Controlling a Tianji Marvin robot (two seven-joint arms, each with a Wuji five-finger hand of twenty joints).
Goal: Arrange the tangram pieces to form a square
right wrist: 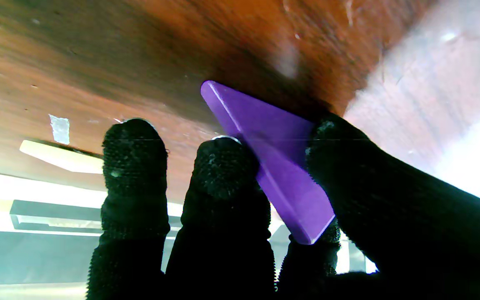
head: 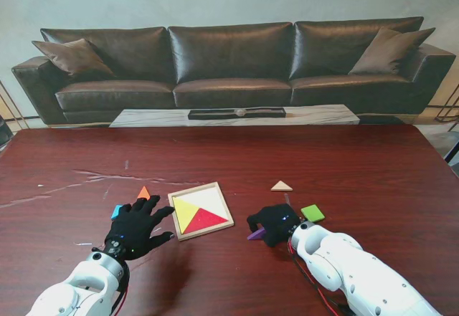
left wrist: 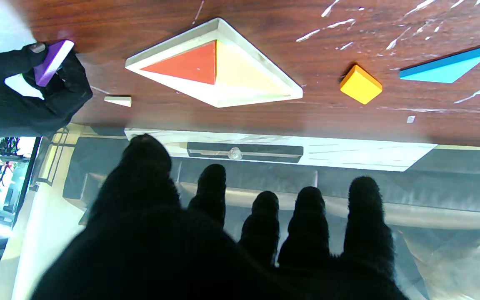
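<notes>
A dark red wooden tabletop (head: pixel 373 165) carried a square wooden tray (head: pixel 201 210), which serves as the landmark here. Inside the tray lay two large triangles meeting along one edge: a yellow triangle (head: pixel 186 211) and a red triangle (head: pixel 208 220), together filling about half of it.

To the left of the tray, the left hand (head: pixel 136 228), in a black glove, hovered palm down with its fingers spread and gripped nothing. In the left wrist view its fingers (left wrist: pixel 365 216) stood apart from one another. An orange piece (head: pixel 143 193) lay just left of the tray, beside the fingertips of that hand. A blue triangle (head: pixel 115 211) lay farther left of the tray, partly hidden by the hand in the stand view and plain in the left wrist view (left wrist: pixel 444 66).

To the right of the tray, the right hand (head: pixel 275 223), also in a black glove, was pinching a purple piece (head: pixel 256 233). In the right wrist view the purple piece (right wrist: pixel 273 158) was tilted, clamped between the thumb and the other fingers (right wrist: pixel 223 166), close over the wood. A green square (head: pixel 312 213) lay just right of that hand, farther from the tray. A pale wooden triangle (head: pixel 281 185) lay right of the tray and farther from me than the right hand.
</notes>
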